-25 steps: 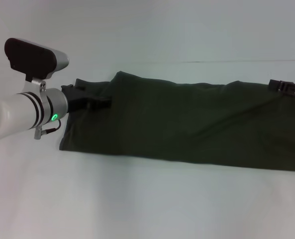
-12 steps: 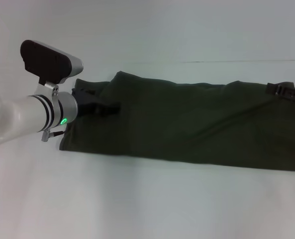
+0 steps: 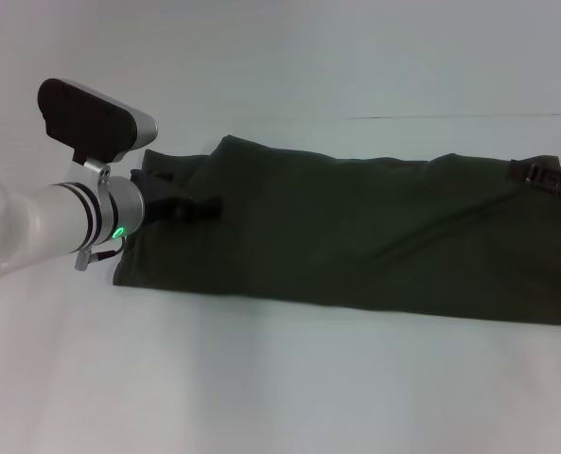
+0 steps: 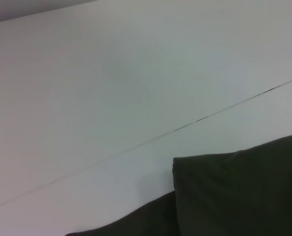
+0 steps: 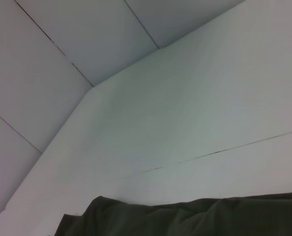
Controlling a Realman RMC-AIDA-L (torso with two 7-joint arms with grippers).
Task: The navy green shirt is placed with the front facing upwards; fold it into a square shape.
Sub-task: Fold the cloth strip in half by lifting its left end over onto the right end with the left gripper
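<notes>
so, both ends of the long fold being worked

from the head view i see the navy green shirt (image 3: 356, 241) lying as a long flat band across the white surface (image 3: 261, 378), no lettering showing. my left claw (image 3: 197, 205) sits low on the shirt's left end, near the far corner; i cannot tell whether its fingers are closed on cloth. my right claw (image 3: 545, 174) is at the far right corner, and its fingers are just as unreadable.

from the left wrist view only a folded corner of the shirt (image 4: 239, 196) shows against the surface (image 4: 111, 88); no fingers.

from the right wrist view a rumpled shirt edge (image 5: 195, 216) runs along the surface (image 5: 185, 113).

my judgement: lengthwise folding looks done; the next move calls for bringing one end over the other, corners matched, to make the square.
</notes>
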